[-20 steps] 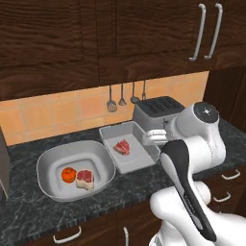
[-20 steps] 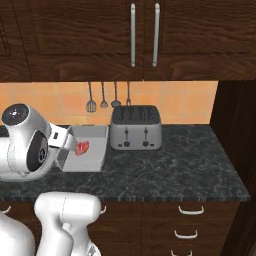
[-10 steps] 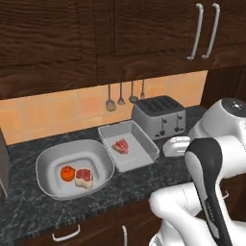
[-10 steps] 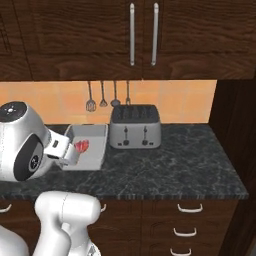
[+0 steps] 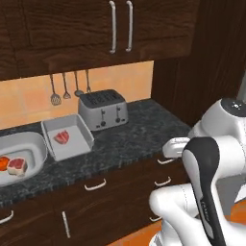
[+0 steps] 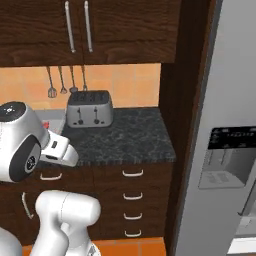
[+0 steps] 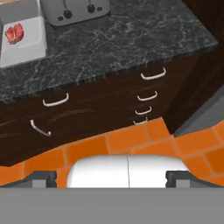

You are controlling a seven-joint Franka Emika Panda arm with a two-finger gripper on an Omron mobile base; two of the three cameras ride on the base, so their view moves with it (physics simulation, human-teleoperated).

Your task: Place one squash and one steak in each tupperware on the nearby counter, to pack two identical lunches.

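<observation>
The wide tupperware (image 5: 29, 144) lies at the far left of the counter (image 5: 137, 129), holding an orange squash (image 5: 3, 161) and a steak (image 5: 17, 165). Beside it the rectangular tupperware (image 5: 77, 141) holds one steak (image 5: 61, 138); in the hand view that tupperware (image 7: 26, 48) and its steak (image 7: 14, 33) sit at the top left. My gripper (image 7: 111, 178) is open and empty, its finger tips (image 7: 41, 178) wide apart. It hangs in front of the drawers, looking down at the orange floor, well right of both containers.
A silver toaster (image 5: 102, 109) stands to the right of the containers, with utensils (image 5: 65, 89) hanging on the wall above it. Dark drawers (image 7: 146, 94) with silver handles run under the counter. A tall wood panel (image 6: 187, 100) and a grey fridge (image 6: 227, 125) close off the right side.
The whole scene has slid left, so the base has driven right. My hand, which was over the counter by the toaster, is now off the front edge, lower down.
</observation>
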